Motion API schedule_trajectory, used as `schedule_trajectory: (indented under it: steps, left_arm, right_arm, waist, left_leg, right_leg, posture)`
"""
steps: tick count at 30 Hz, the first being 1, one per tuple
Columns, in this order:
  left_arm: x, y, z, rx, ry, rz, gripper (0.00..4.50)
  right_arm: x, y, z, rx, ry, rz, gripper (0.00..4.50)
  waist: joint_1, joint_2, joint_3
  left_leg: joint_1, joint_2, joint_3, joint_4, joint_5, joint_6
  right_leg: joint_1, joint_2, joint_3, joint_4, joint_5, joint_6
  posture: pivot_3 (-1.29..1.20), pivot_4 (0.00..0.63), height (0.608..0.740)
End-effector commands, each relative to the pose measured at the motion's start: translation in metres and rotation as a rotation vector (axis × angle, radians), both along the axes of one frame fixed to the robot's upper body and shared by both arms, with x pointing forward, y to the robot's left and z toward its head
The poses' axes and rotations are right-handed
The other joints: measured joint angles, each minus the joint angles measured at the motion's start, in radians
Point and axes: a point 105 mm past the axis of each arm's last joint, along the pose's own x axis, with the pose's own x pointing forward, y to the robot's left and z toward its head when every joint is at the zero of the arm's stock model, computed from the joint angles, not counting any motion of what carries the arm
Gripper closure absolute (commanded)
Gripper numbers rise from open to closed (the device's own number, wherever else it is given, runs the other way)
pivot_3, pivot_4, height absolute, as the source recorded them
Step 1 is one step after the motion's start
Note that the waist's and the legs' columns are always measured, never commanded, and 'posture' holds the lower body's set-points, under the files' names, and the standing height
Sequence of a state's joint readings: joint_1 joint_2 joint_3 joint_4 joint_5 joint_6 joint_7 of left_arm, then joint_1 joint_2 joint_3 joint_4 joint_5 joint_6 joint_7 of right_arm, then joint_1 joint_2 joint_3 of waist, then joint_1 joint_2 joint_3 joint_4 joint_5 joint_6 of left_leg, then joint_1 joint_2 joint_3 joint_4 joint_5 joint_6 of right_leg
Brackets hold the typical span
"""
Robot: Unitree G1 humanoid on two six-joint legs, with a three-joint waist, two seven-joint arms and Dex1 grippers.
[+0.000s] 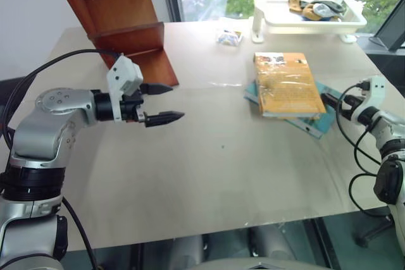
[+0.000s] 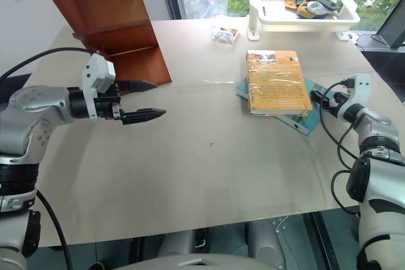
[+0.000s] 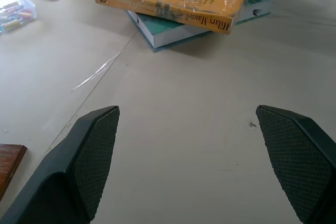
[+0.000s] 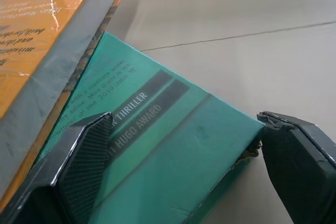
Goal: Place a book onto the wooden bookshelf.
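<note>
The book (image 1: 288,83), a thick orange-yellow glossy paperback, lies flat on the worktop (image 1: 209,175) at about two o'clock from the worktop's middle, stacked crookedly on a thinner teal book (image 1: 314,123) whose corners stick out from under it. Small pictures run along its far cover edge, and the left wrist view shows dark lettering on its spine.

The wooden bookshelf (image 1: 117,14) stands at the worktop's far left corner, around eleven o'clock, well apart from the books (its reddish-brown stepped shelves look bare as far as they can be seen).

The left hand (image 1: 166,102) hovers above the worktop just in front of the bookshelf's lower step, fingers spread wide with nothing between them, pointing toward the books. The right hand (image 4: 184,171) sits at three o'clock, at the teal book's near right corner; its fingers stand apart on either side of that corner, one finger over the teal cover, the orange-yellow book just beside it.

A white plastic basket tray (image 1: 310,12) rests at one o'clock along the far edge, holding a small heap of tan and dark items too jumbled to name. A small clear packet (image 1: 228,36) with colourful contents lies at twelve o'clock, near the tray.
</note>
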State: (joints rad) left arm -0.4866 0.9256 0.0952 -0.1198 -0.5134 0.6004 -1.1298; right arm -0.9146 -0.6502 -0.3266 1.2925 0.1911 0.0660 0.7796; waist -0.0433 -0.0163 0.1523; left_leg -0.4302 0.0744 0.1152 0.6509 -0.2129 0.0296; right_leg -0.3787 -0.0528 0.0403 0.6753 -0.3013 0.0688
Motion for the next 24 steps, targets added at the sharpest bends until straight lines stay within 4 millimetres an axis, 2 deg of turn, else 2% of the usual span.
schedule_trajectory:
  steps: [1,7,14,24]
  left_arm:
    - [-0.006,0.004,0.015,0.012,-0.057,0.005,0.07]
    - [-0.008,0.008,0.013,0.014,-0.056,0.028,0.07]
    - [-0.005,0.008,0.011,0.015,-0.055,0.036,0.07]
    - [-0.006,0.005,0.011,0.02,-0.056,0.017,0.07]
  right_arm:
    - [-0.001,0.01,-0.006,0.003,0.026,0.065,0.0]
    - [-0.011,0.038,-0.012,0.051,0.054,0.294,0.0]
    - [-0.027,0.064,-0.029,-0.014,0.117,0.527,0.0]
    - [-0.042,0.086,-0.039,-0.028,0.11,0.688,0.0]
  waist:
    - [-0.001,0.0,0.0]
    - [-0.003,0.0,0.0]
    - [0.0,0.0,0.0]
    - [0.001,-0.001,-0.001]
  left_leg:
    - [0.0,0.0,0.0,0.0,0.0,0.0]
    - [0.001,0.0,0.0,0.0,0.0,0.0]
    - [0.001,0.0,0.0,0.0,0.0,0.0]
    - [0.001,0.0,0.0,0.0,0.0,0.0]
  right_leg:
    - [0.0,0.0,0.0,0.0,0.0,0.0]
    - [0.0,0.0,0.0,0.0,0.0,0.0]
    - [0.0,0.0,0.0,0.0,0.0,0.0]
    - [0.0,0.0,0.0,0.001,0.0,0.0]
  posture:
    - [0.0,0.15,0.74]
    - [0.0,0.15,0.74]
    - [0.0,0.15,0.74]
    - [0.0,0.15,0.74]
